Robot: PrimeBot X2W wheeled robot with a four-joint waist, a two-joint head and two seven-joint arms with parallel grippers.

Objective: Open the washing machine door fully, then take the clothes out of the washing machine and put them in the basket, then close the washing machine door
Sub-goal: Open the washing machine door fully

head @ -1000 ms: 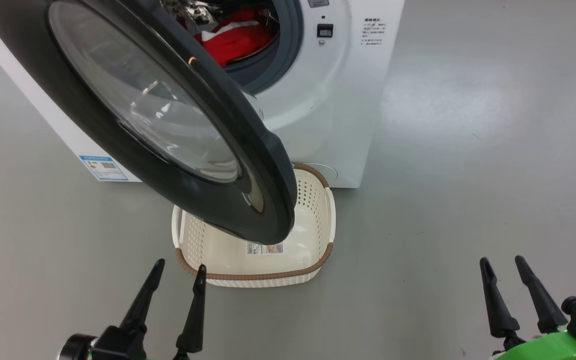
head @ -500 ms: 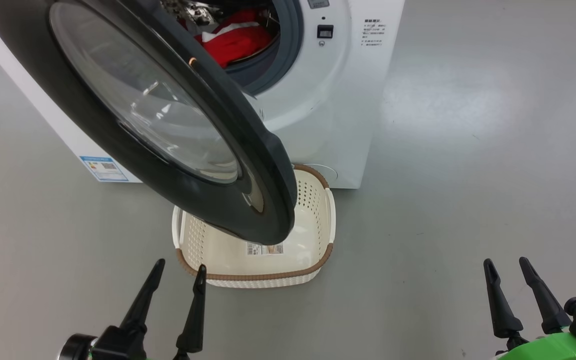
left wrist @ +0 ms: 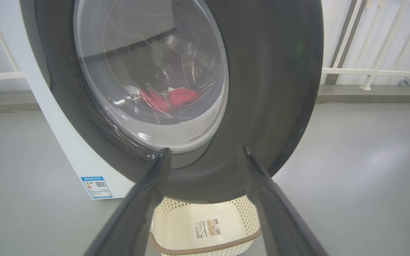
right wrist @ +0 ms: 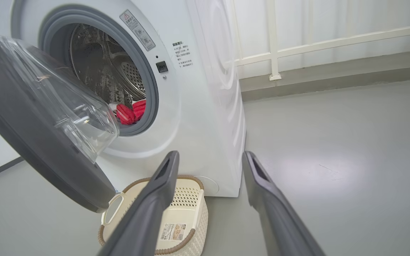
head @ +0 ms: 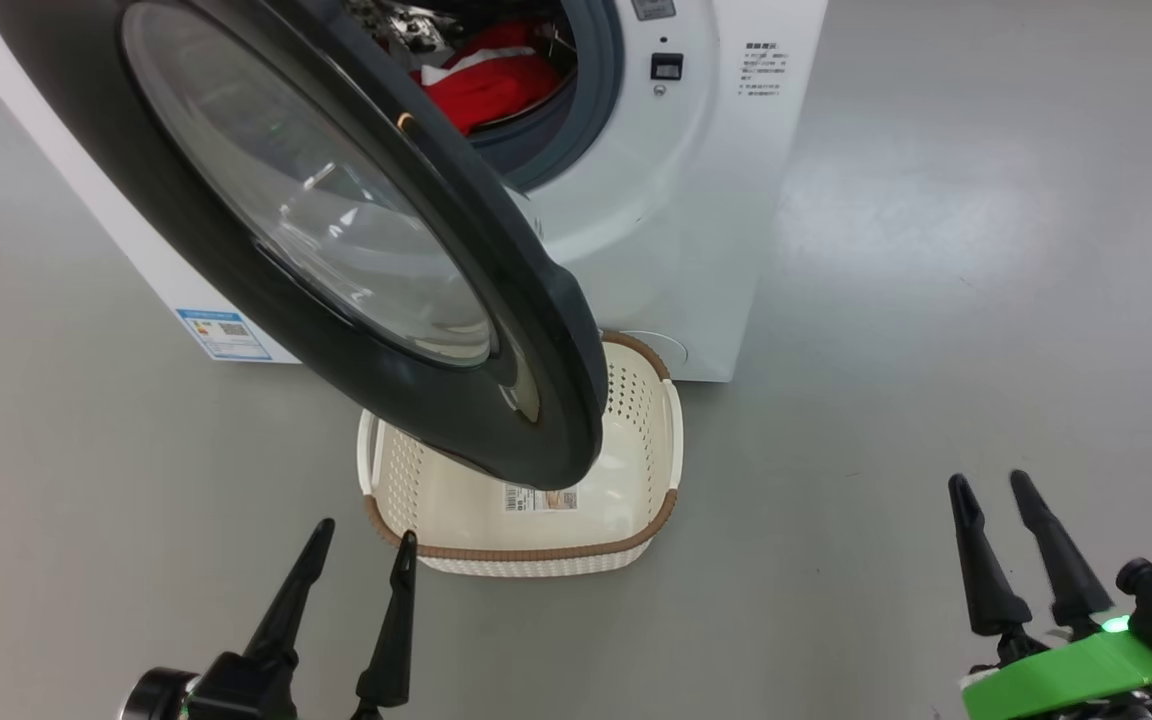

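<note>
Grey, glossy floor (head: 936, 300) spreads all round me, and a white railing (right wrist: 272, 53) runs along the wall beyond the washing machine (head: 656, 230). From my head the machine stands at about eleven o'clock. The washing machine door (head: 536, 300) is swung out toward me from the nine o'clock side of the opening, its black rim and clear glass bowl covering much of the front. A blue label sticker (head: 226, 335) sits low on the left of the white front panel.

The clothes (head: 486, 85) lie in the steel drum, red with white trim. In my right wrist view they rest near five o'clock of the opening, and in my left wrist view they show through the door glass.

The basket (head: 536, 553) sits on the floor at twelve o'clock, just before the machine's base. A paper label (head: 540, 497) lies on its bottom, and the door's lower edge hangs over its far left part.

My left end effector (head: 366, 530) is at seven o'clock, fingers spread, pointing at the door's lower rim and near the basket's front edge. My right end effector (head: 988, 478) is at four o'clock, well apart from the basket, its fingers likewise parted over bare floor.
</note>
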